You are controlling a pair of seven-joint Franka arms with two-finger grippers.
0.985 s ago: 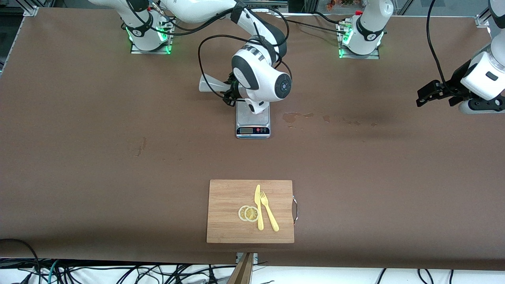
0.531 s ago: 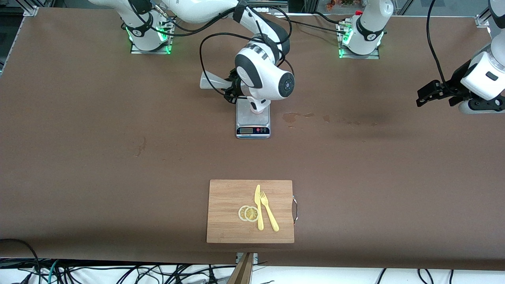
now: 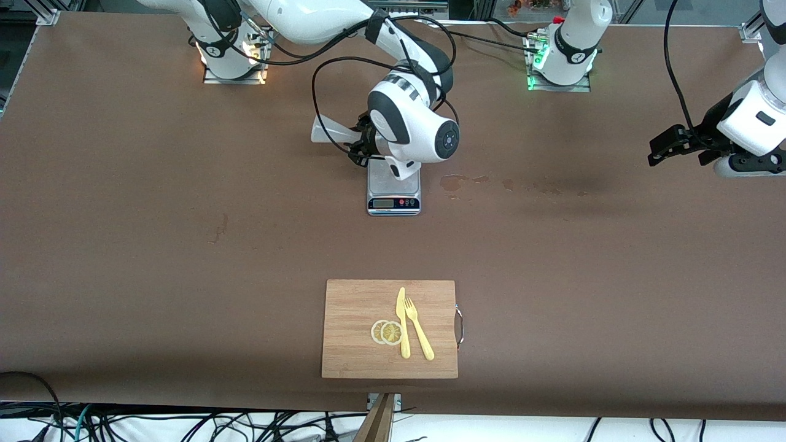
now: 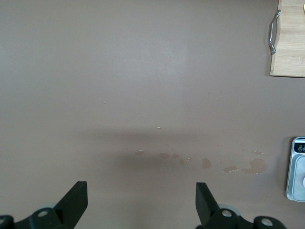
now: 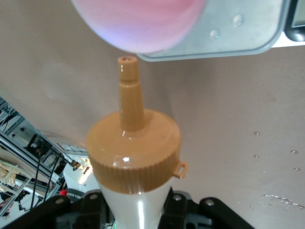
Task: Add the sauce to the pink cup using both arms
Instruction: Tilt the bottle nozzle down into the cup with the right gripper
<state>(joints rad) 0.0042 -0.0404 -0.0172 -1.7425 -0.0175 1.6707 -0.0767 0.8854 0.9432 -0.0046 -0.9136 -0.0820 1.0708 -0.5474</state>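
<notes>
A board [image 3: 362, 344] with knife [image 3: 402, 322], fork [image 3: 419, 329] and lemon slices [image 3: 387, 332] is seen nearest the camera. Farther off, the cup [image 5: 138, 24] stands on the scale [image 3: 393, 195]. The sauce [image 5: 133, 157], tipped sideways, is clamped in the right gripper [image 3: 362, 144], nozzle at the cup's rim. The left gripper [image 3: 666, 149], fingers [image 4: 74, 202] apart, is held waiting over bare table [image 3: 184, 245].

One translucent whitish plastic squeeze bottle [image 5: 136, 167], one light-pink plastic cup [image 5: 138, 21], one grey metal kitchen scale [image 3: 393, 191], one bamboo cutting board [image 3: 356, 307], two lemon slices [image 3: 387, 332], one yellow plastic knife [image 3: 402, 322], one yellow plastic fork [image 3: 419, 328].
</notes>
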